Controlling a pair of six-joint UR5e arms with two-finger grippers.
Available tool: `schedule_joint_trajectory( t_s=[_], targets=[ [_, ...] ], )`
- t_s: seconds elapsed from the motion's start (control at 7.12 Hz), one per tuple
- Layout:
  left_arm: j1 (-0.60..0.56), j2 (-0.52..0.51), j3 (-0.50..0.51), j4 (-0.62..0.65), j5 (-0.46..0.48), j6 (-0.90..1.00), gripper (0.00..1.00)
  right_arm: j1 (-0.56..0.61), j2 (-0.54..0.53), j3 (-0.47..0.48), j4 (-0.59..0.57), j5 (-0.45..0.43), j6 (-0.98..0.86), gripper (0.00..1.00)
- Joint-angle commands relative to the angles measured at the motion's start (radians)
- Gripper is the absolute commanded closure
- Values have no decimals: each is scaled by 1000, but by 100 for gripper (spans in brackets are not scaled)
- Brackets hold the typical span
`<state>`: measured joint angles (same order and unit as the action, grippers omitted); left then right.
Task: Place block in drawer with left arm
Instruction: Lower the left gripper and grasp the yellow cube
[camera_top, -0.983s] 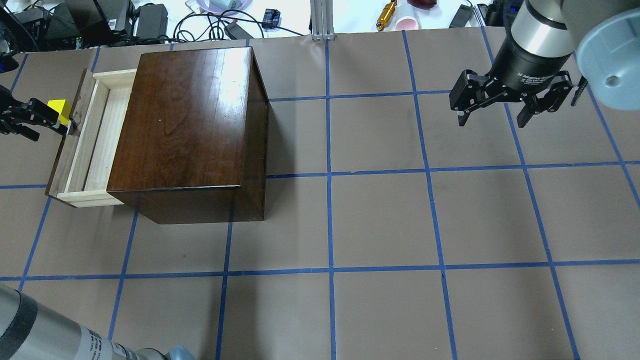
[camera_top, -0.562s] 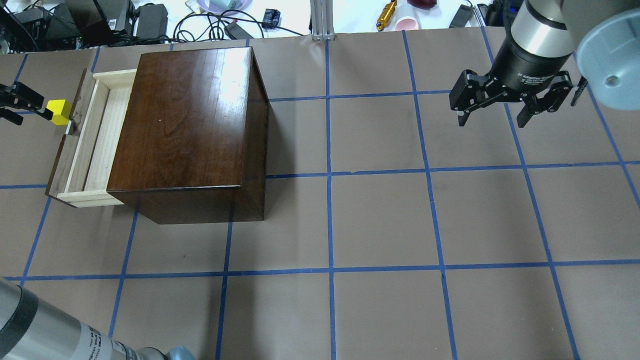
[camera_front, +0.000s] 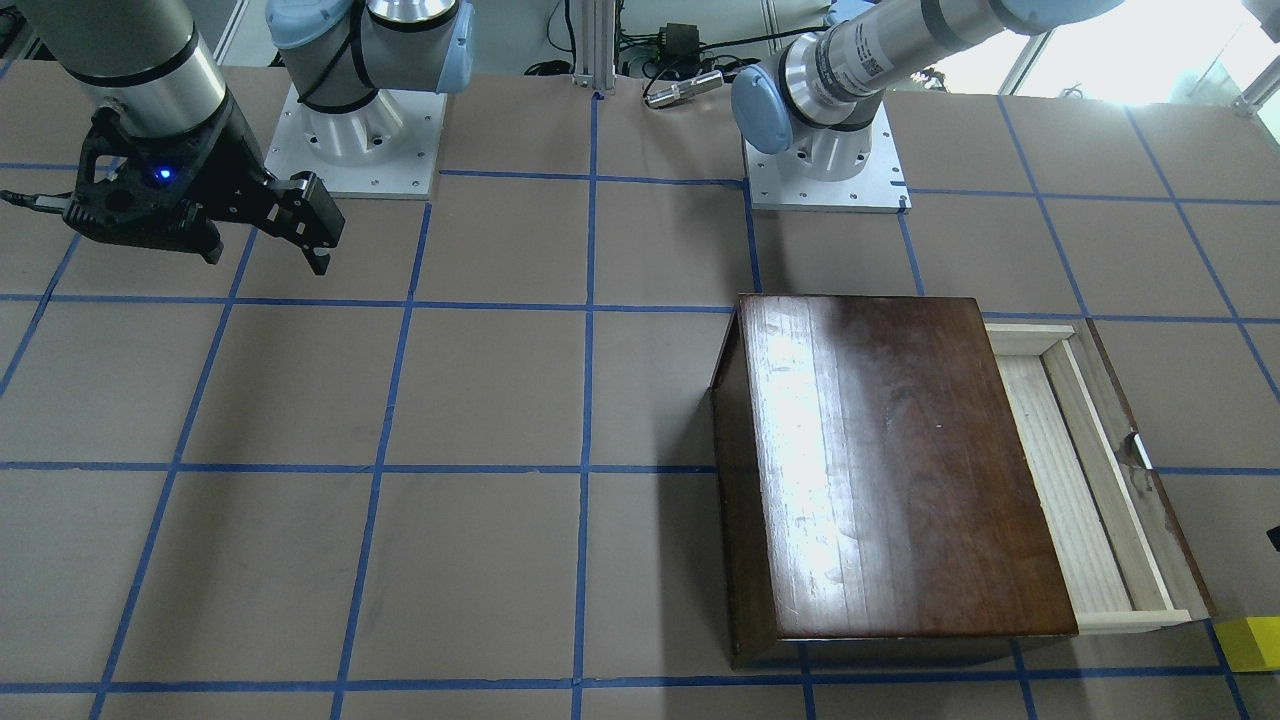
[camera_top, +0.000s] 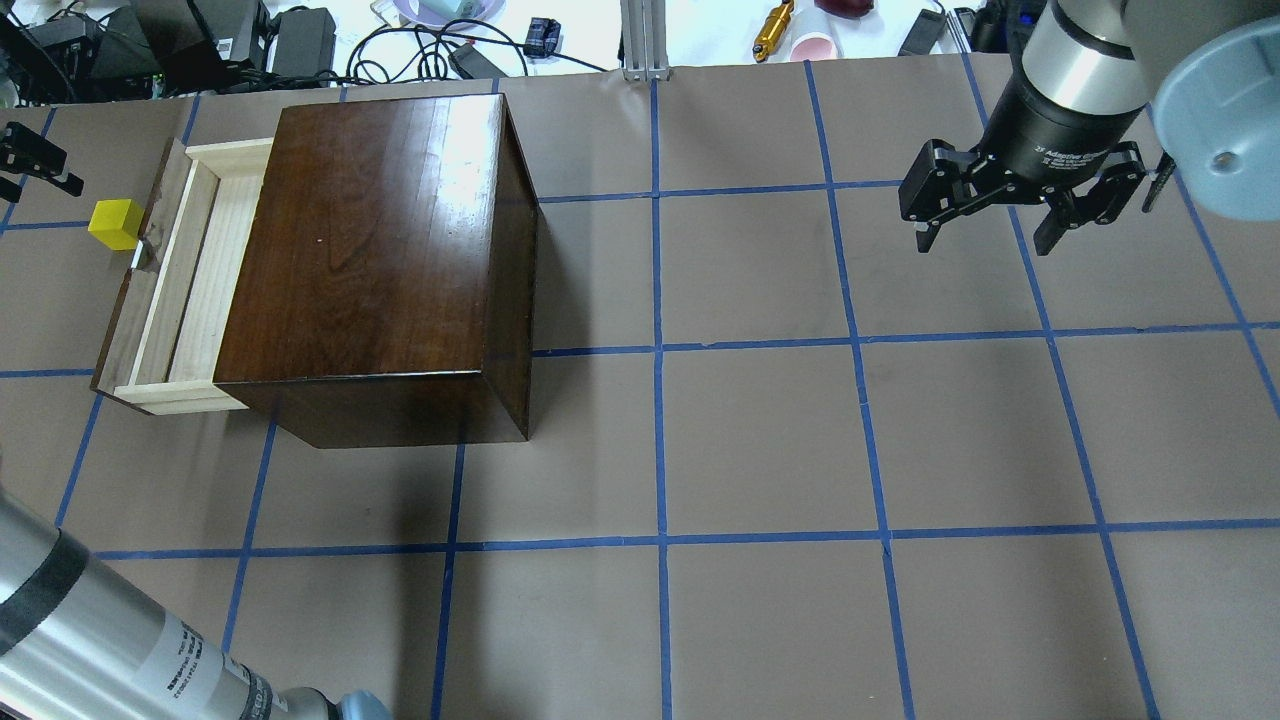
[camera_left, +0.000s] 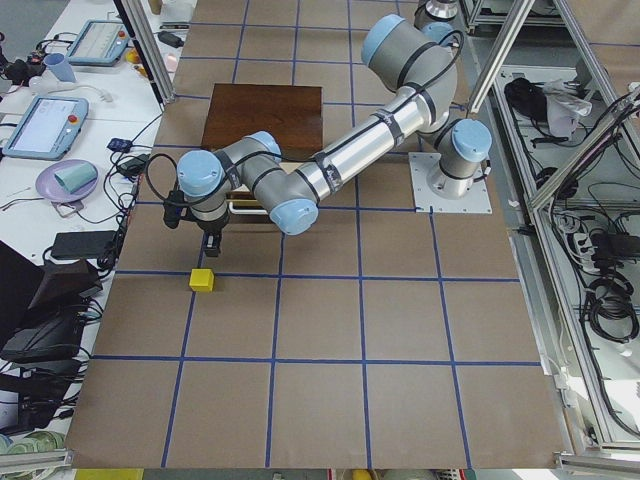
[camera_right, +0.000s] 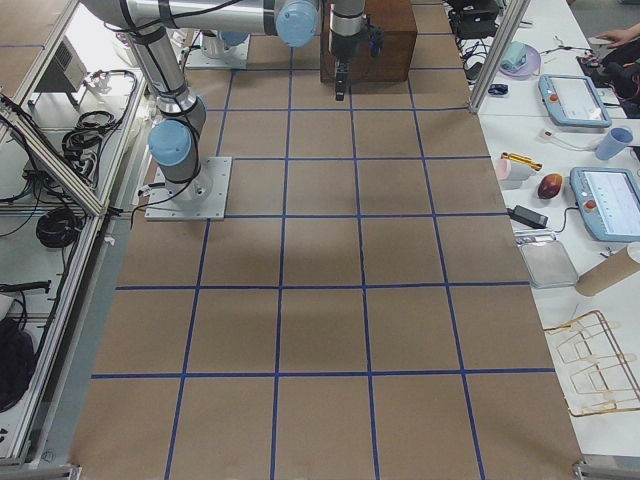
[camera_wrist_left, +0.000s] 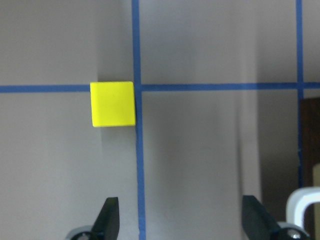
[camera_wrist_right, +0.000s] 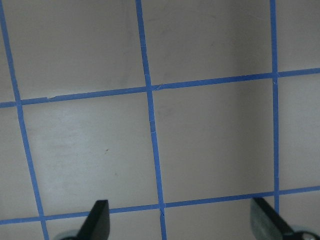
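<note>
one block (camera_top: 113, 223) is sitting at far left beside the open drawer (camera_top: 190, 290); left gripper (camera_wrist_left: 180, 200) is hovering spread, empty; right gripper (camera_top: 985, 243) is hanging spread upper right.

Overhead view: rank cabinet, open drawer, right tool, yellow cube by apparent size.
1. Glossy dark-brown wooden cabinet
2. Pale-wood drawer, exposed part
3. Black right tool: nearer the camera, so unsure against drawer
4. Small yellow cube

A pink cup (camera_top: 818, 45) sits near a gold cylinder (camera_top: 773, 30) beyond the taped table (camera_top: 760, 440).
</note>
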<state>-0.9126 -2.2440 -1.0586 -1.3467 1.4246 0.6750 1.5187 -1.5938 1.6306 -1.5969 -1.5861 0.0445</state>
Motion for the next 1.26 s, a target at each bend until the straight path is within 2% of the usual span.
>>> schedule_joint_trajectory(
  t_s=[0.0, 0.28, 1.12],
  targets=[
    [-5, -104, 84, 58, 52, 22, 12, 0, 0, 0, 0, 0, 0, 0],
    [-8, -181, 167, 60, 74, 18, 12, 0, 0, 0, 0, 0, 0, 0],
    [-37, -267, 169, 159, 66, 11, 12, 0, 0, 0, 0, 0, 0, 0]
  ],
)
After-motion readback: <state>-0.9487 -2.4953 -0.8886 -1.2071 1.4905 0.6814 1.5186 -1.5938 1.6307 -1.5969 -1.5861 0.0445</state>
